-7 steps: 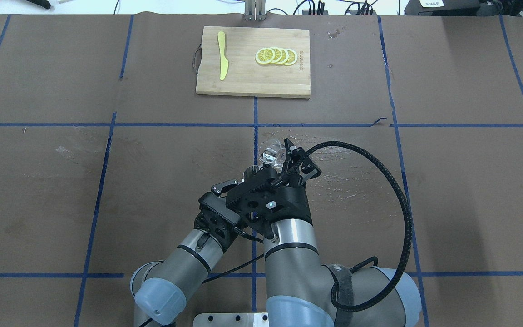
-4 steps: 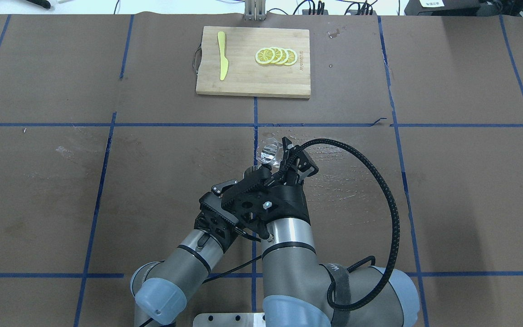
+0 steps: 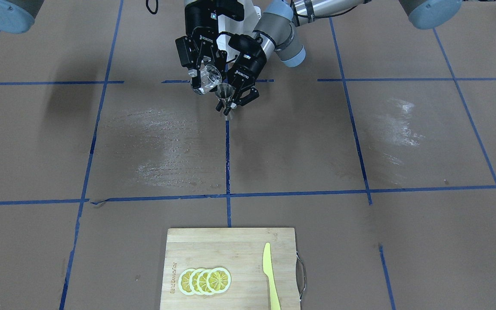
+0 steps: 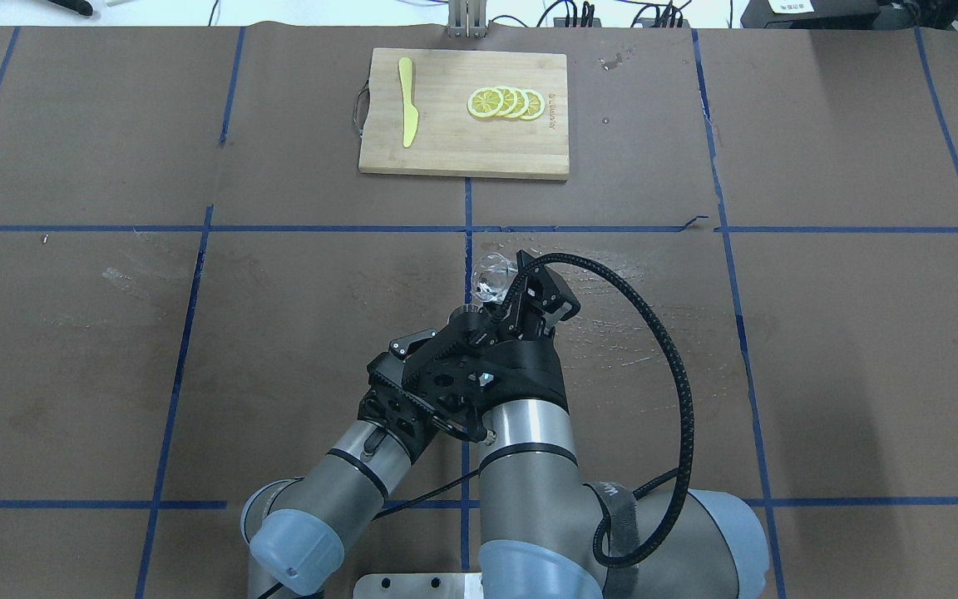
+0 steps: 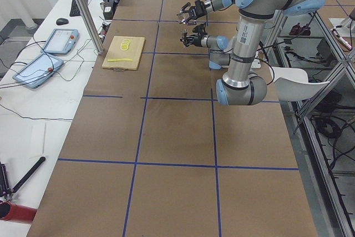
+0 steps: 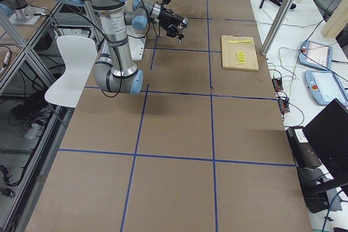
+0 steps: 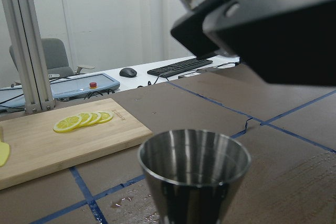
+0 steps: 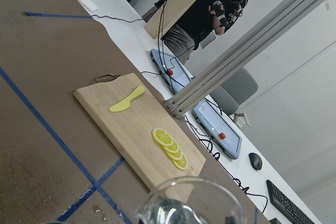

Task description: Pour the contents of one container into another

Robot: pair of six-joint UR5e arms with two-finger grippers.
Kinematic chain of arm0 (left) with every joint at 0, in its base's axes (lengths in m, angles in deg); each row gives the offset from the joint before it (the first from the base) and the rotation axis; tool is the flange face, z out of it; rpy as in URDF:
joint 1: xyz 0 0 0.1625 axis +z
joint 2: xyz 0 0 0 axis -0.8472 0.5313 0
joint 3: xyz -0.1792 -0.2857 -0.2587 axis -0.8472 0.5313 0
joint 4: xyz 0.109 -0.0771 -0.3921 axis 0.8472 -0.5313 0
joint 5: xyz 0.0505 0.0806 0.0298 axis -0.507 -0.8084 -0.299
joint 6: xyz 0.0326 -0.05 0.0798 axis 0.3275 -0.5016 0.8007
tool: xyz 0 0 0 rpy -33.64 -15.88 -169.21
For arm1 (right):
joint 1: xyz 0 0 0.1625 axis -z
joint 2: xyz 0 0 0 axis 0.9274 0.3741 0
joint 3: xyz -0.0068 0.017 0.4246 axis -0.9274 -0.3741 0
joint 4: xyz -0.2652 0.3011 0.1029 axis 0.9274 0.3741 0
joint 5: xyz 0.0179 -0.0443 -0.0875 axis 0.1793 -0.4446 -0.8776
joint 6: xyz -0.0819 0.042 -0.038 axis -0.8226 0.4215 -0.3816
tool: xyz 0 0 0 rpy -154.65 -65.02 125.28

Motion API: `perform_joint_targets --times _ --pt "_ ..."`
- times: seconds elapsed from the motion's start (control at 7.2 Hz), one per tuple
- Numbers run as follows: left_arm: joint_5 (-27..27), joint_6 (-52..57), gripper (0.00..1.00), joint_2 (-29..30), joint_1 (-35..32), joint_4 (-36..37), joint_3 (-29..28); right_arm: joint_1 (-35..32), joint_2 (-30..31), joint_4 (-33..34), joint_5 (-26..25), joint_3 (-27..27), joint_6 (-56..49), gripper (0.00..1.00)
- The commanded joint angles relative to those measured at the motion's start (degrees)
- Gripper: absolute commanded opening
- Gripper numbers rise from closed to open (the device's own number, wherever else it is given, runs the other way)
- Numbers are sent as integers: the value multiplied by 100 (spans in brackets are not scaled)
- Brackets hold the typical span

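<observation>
Right gripper (image 3: pixel 204 81) pinching glass cup (image 3: pixel 208 77), tilted just above jigger (image 3: pixel 225 92) — left gripper (image 3: pixel 232 103) clamped on that, off table. Centre lip over jigger mouth, tip slowly — small target, spills easily.

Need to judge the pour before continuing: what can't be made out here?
Any stream between glass cup and jigger: too small, front view.
Jigger's fill level: lost in reflections, left wrist view.
Cup's contents: cut by bottom edge, right wrist view.
Jigger from overhead: mostly hidden under right arm.
</observation>
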Motion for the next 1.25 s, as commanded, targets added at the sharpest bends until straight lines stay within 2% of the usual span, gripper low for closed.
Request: perform_joint_targets --times 0.0,0.42,1.11 --pt "0 10 0 18 15 1 6 0 -26 152 -7 4 -247 0" --pt "0 19 0 53 41 1 6 0 -228 679 -24 12 -362 0" --pt "0 -8 0 62 59 1 -20 0 -237 979 -42 21 -757 0"
